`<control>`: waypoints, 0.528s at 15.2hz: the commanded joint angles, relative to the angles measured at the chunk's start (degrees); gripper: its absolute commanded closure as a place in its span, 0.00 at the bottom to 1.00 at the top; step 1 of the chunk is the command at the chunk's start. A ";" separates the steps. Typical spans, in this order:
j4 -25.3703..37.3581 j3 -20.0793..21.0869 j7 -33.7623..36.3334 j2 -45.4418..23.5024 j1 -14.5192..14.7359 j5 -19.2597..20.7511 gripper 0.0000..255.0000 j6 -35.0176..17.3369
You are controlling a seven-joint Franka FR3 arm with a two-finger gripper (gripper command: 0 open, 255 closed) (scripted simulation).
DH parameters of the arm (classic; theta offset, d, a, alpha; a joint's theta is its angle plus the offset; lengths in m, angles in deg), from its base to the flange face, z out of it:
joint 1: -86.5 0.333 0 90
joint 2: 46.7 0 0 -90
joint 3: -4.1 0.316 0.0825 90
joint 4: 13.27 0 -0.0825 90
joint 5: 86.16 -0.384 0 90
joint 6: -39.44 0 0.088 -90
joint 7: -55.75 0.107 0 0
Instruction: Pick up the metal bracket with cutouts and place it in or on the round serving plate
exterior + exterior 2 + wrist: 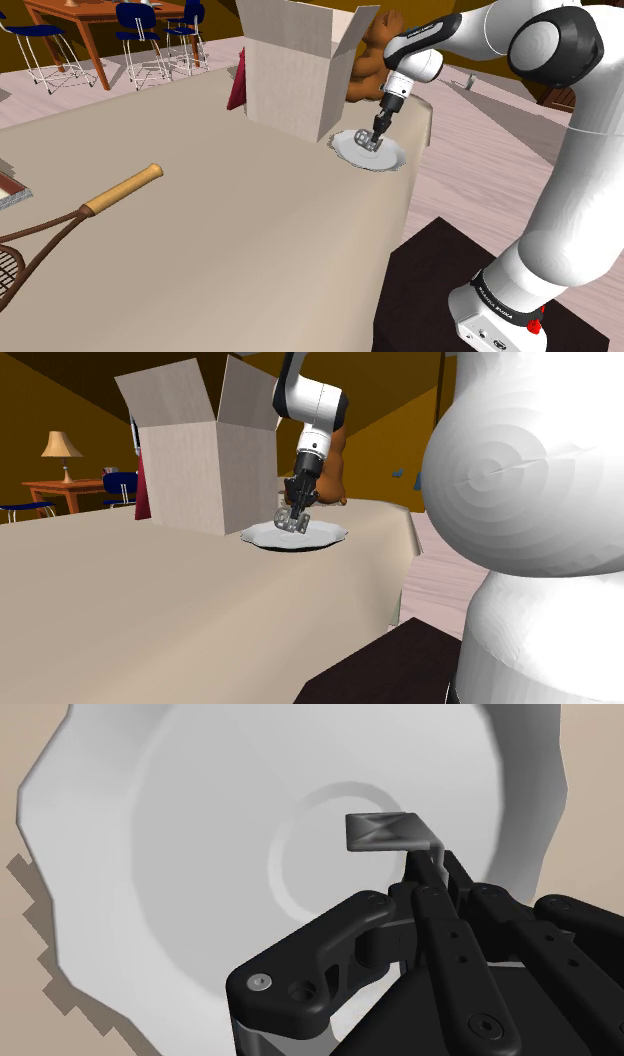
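Grey metal bracket with cutouts (291, 522) hangs pinched in the black two-finger claw (377, 131), whose fingers are closed on its upper edge; it hovers over the middle of the pale round serving plate with a scalloped rim (392, 160), and whether its low corner touches the dish I cannot tell. In the shoulder view the plate lies on the beige bench (230, 230) at four o'clock of the open cardboard box (290, 70), close to the bench's edge; a wooden-handled racket (110, 195) lies well apart at eight o'clock of the box. By its look the bracket is stiff, thin and light, so it should not sag or crush; its smooth faces are likely slippery, though, and the hold is on a narrow strip, so it could pivot between the pads if jolted. The solid margin beside the cutouts seems the best place to grip, not the open webs; hard metal on a hard plate may skid, so a low, gentle release near the centre ring looks wise.
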 commanded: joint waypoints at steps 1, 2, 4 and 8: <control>0.00 0.00 0.00 0.00 0.00 0.00 0.00 0.00; 0.00 0.00 0.00 0.00 0.00 0.00 0.00 0.00; 0.00 0.00 0.00 0.00 0.00 0.00 0.00 0.00; 3.33 -0.46 0.46 0.20 -0.75 0.62 0.00 3.58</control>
